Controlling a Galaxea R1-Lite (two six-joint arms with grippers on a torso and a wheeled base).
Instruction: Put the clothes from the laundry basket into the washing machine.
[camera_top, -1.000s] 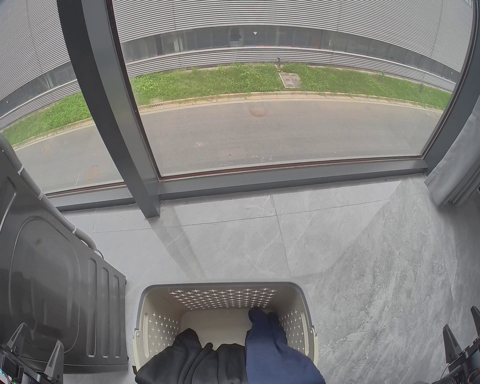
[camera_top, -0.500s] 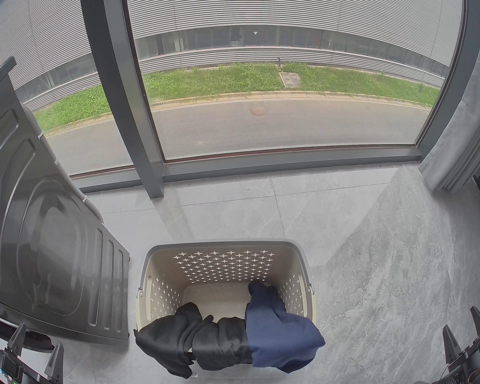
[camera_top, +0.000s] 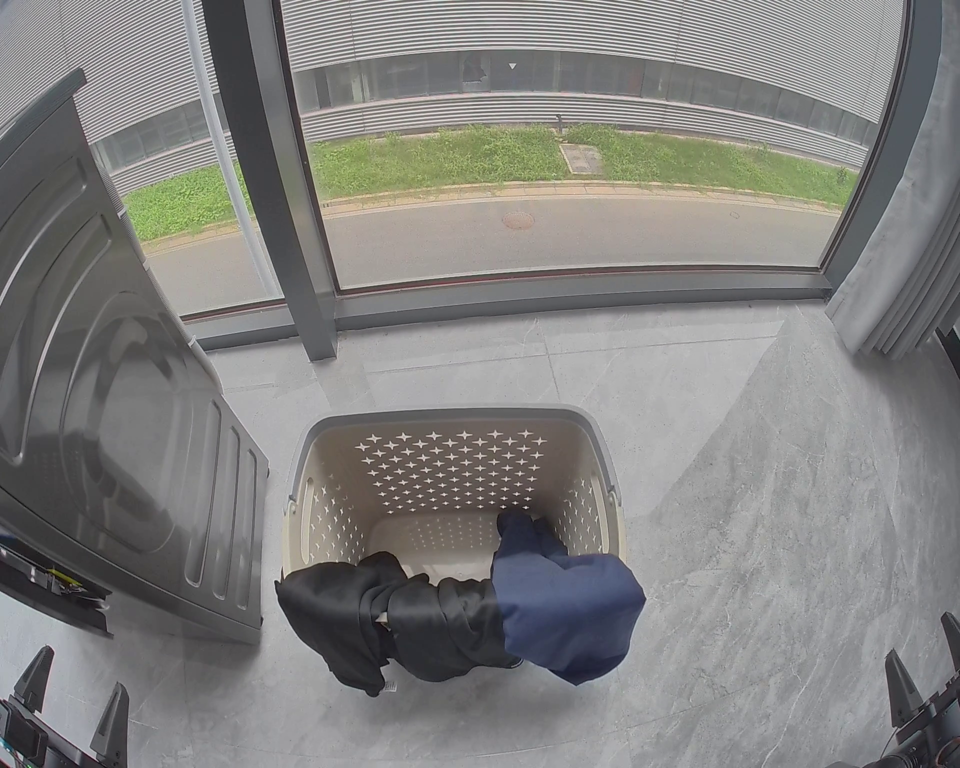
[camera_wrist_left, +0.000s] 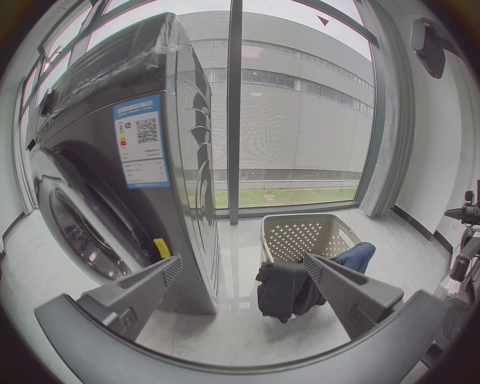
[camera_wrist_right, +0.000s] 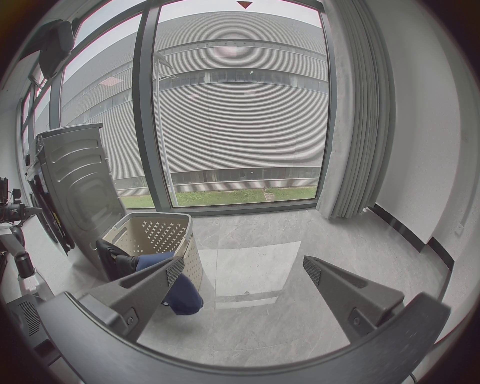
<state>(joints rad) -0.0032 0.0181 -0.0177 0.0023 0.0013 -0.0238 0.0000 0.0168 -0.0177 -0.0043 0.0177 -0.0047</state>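
A grey tiled floor (camera_top: 700, 450) runs up to a tall window (camera_top: 560, 150), with the dark washing machine (camera_top: 110, 400) on the left and the beige laundry basket (camera_top: 450, 413) just beside it. A black garment (camera_top: 400, 625) and a navy garment (camera_top: 565, 605) hang over the basket's near rim, touching each other; the navy one trails down inside, probably to the bottom. The left tool (camera_wrist_left: 242, 265) and the right tool (camera_wrist_right: 243, 266) both gape wide with nothing in them, each low and well apart from the basket.

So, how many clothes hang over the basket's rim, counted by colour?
Black garment: 1 (bunched, so possibly more)
Blue garment: 1
Total: 2, both draped over the near rim of the laundry basket.
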